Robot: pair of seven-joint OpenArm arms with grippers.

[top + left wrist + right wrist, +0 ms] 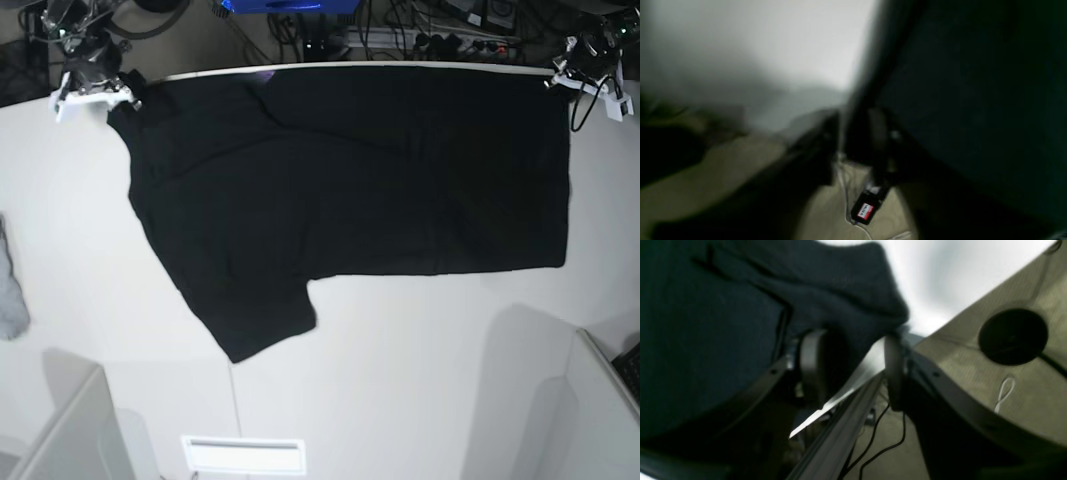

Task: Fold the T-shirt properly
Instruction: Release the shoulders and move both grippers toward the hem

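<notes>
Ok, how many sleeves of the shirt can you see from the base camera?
1. A sleeve of the T-shirt sticks out toward the table's near edge. The other may be folded under or hidden.
</notes>
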